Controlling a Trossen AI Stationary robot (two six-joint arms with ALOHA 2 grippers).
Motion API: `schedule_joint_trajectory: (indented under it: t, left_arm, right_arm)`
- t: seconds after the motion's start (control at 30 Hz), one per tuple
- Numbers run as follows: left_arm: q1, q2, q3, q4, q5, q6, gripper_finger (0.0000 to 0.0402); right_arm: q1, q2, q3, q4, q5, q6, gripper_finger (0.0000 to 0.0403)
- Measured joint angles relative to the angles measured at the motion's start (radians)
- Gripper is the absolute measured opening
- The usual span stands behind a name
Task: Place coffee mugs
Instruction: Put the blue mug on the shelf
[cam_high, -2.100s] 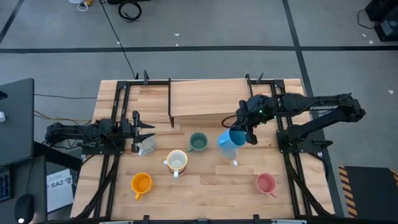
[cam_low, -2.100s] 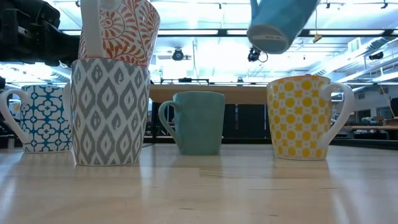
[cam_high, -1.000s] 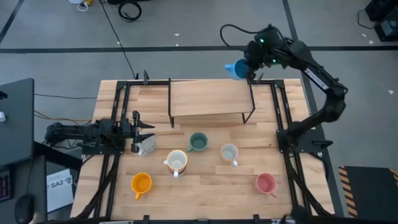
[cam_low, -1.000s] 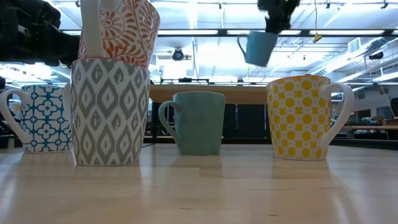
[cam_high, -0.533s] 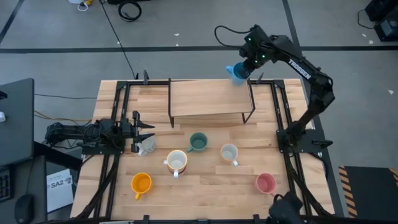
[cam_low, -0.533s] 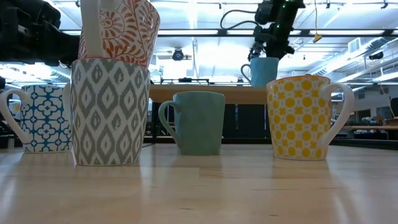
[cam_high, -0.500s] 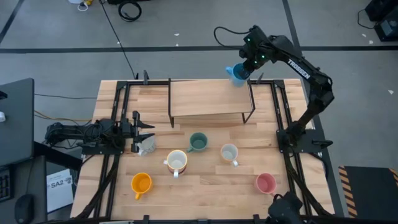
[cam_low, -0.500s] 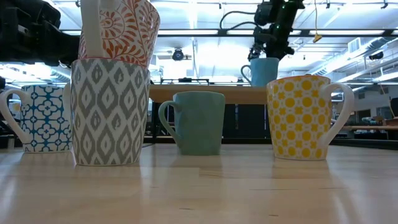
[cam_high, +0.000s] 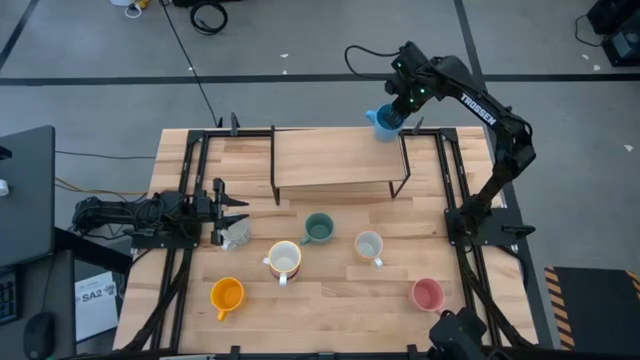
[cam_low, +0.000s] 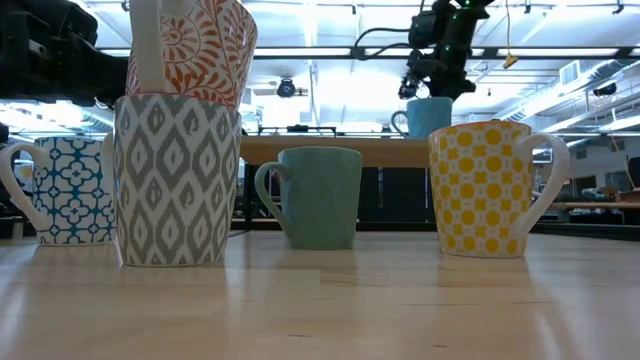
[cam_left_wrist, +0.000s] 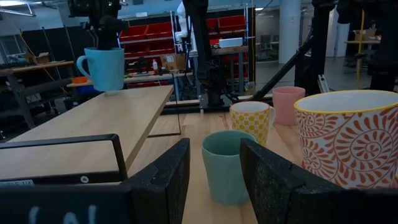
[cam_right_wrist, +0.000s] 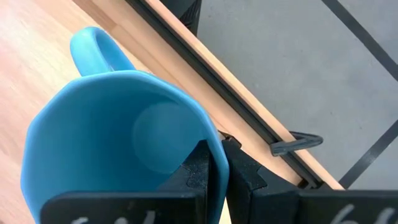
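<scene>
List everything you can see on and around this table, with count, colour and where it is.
Blue mug: one, bright blue, held over the far right corner of the shelf.
Green mug: one, dark green, table middle, in front of the shelf.
Pale mugs: three, cream and white, two stacked left of the green mug and one right of it, nearer the front.
Orange mug: one, front left.
Pink mug: one, front right.
Patterned mug: one, blue and white, beside the left tool.
Shelf: one, light wood, raised at the table's back.
Table: one, light wood.
Left tool: open, resting at the left side.
Right tool: shut on the blue mug's rim.
</scene>
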Motion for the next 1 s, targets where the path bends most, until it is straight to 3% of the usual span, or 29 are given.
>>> schedule_joint_trajectory:
  t: [1.0]
  left_arm:
    - [0.000,0.000,0.000,0.000,0.000,0.000,0.0148]
  right_arm:
    - [-0.014,-0.001,-0.058,0.051,-0.034,0.012,0.0034]
